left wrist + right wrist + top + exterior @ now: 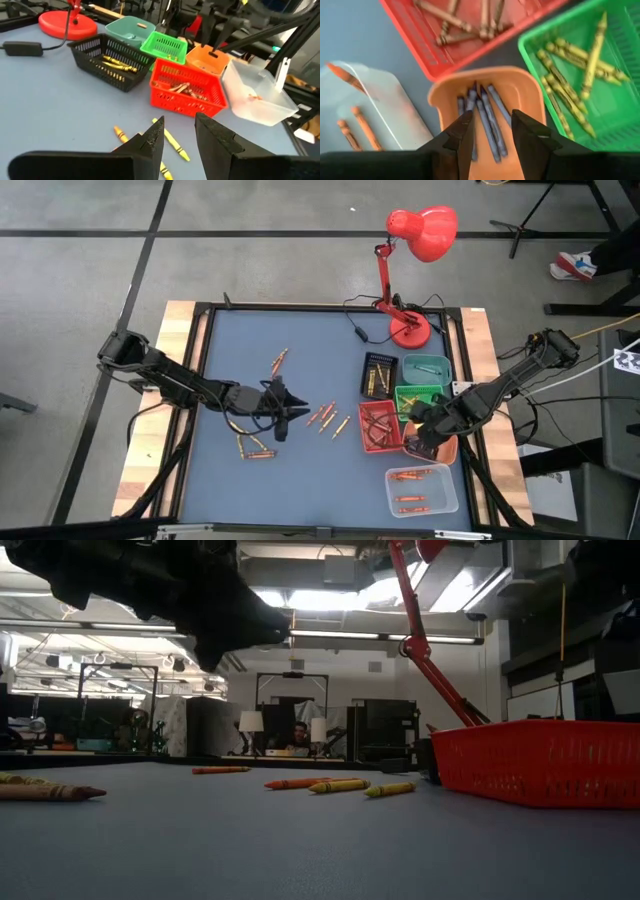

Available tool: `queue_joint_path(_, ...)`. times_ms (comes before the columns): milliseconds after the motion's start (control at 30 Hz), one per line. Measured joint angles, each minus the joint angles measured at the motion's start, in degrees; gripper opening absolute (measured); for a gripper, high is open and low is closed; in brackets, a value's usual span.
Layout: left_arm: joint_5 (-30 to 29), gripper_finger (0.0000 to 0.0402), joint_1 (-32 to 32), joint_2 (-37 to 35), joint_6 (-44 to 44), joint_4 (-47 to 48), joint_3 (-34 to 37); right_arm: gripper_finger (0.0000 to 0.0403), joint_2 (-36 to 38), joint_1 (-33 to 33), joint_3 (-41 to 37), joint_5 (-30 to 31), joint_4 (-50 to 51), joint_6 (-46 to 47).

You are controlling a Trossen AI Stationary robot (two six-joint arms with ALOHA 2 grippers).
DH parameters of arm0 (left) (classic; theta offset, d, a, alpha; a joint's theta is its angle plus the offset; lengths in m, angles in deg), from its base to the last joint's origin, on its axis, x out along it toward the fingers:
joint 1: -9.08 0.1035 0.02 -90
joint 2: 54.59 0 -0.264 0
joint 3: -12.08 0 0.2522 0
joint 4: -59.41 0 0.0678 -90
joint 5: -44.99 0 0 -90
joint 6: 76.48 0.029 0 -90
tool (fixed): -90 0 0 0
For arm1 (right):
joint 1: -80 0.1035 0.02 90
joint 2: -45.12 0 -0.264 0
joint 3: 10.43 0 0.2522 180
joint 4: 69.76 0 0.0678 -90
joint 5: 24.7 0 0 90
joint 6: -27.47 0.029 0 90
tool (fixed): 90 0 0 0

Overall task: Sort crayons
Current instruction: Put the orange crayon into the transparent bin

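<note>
- Right gripper (490,131) sits directly above the orange tray (517,85), fingers parted with a clear gap and nothing between them. Judged: a release into this tray has just finished; the blue crayons (487,117) lie loose along the tray floor.
- Left gripper (178,135) hovers over the table centre, fingers spread, empty. In the high view it is at 9 o'clock from the nearest loose group.
- Loose crayons (327,418) lie on the blue mat, at 9 o'clock from the red tray (378,426). More lie near the left arm: 1 group at its 6 o'clock (256,448), another at its 12 o'clock (278,361).
- Sorted so far: yellow sticks in the black tray (377,374) and green tray (620,107), brownish-red ones in the red tray, orange ones in the clear tray (422,489). The teal tray (426,366) seems near empty; contents not readable.
- Next step, judged: lift the right gripper straight up before swinging toward 9 o'clock, so the fingers clear the orange tray's rim and the red tray's wall.
- Pick 1 crayon at a time; align fingers across the stick, not along it.
- The 2 yellow sticks (172,142) below the left fingers lie close together; take the outer one first.
- Risk: round sticks roll if nudged, and both arms converge on the central group.
- Many crayons still out; task judged well past midway.
</note>
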Motion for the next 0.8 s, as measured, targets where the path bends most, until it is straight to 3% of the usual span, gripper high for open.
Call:
queue_joint_path(200, -1.27, 0.0096, 0.0, 2.65, -0.02, 0.17, 0.0, 0.0131, 0.0, 0.02, 0.0, 3.68, -6.92, -0.09)
queue_joint_path(500, -1.32, 0.0096, -0.76, 16.03, -0.4, -7.93, -0.18, 0.0131, -0.02, 0.0, 0.0, 7.47, -16.95, -6.25)
queue_joint_path(800, -2.3, 0.0096, -0.76, 25.84, 4.53, -8.32, -4.99, 0.0131, -0.02, 0.02, 0.0, 12.16, -21.66, -10.62)
